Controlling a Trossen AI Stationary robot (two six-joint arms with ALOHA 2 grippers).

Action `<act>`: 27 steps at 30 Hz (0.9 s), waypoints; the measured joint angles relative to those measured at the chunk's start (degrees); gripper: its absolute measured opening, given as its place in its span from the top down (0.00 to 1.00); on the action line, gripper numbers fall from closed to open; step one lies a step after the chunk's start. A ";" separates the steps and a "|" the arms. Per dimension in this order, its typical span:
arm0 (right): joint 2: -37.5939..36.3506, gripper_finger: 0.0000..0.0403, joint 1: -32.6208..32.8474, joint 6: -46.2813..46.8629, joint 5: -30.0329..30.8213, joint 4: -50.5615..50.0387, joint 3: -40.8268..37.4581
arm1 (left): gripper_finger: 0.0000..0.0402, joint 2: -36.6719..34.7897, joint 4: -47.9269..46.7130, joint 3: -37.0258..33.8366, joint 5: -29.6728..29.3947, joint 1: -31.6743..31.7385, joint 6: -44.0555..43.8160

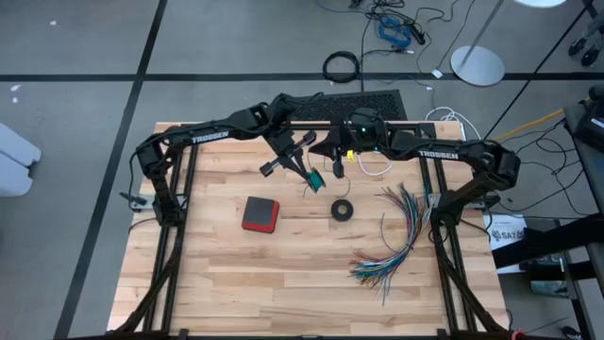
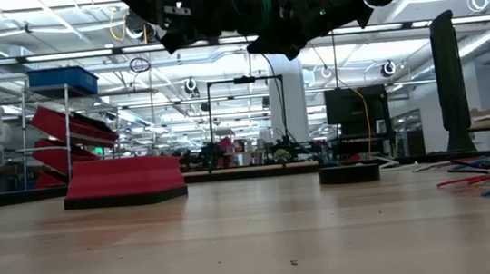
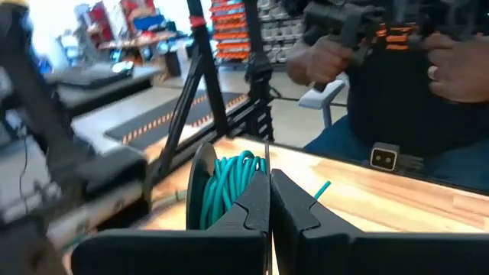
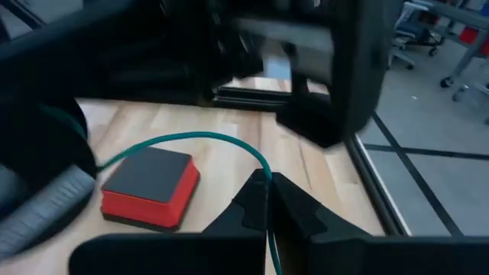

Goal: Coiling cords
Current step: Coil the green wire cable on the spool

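Above the table's upper middle, the left gripper [image 1: 309, 162] and right gripper [image 1: 337, 166] nearly meet, both raised and clamped together on the teal-green cord [image 4: 200, 140], arms stretching inward from either side; a teal coil [image 3: 227, 186] hangs by the left fingers.

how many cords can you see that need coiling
2. The teal-green cord is raised above the table's middle, coiled at the left gripper and pinched by the right gripper. The white cord lies at the table's far edge, partly hidden by the right arm.
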 joint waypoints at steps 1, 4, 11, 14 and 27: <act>0.00 1.00 -0.03 0.00 0.46 -0.09 0.00 | 1.00 0.33 -0.12 0.00 -0.47 0.35 -0.69; 0.00 1.00 -0.03 0.10 1.28 -0.16 -0.01 | 1.00 1.00 -1.92 0.00 -3.01 1.40 -1.11; 0.00 1.00 0.74 -0.97 4.33 -0.14 -0.01 | 1.00 1.11 -4.59 0.00 -8.46 3.38 -2.24; 0.00 1.00 1.16 -2.22 7.11 -1.42 -0.01 | 1.00 1.11 -4.59 0.00 -11.84 4.11 -3.62; -4.41 1.00 3.44 -8.38 23.85 -10.29 -0.01 | 1.00 1.09 -3.67 0.00 -22.85 6.62 -5.63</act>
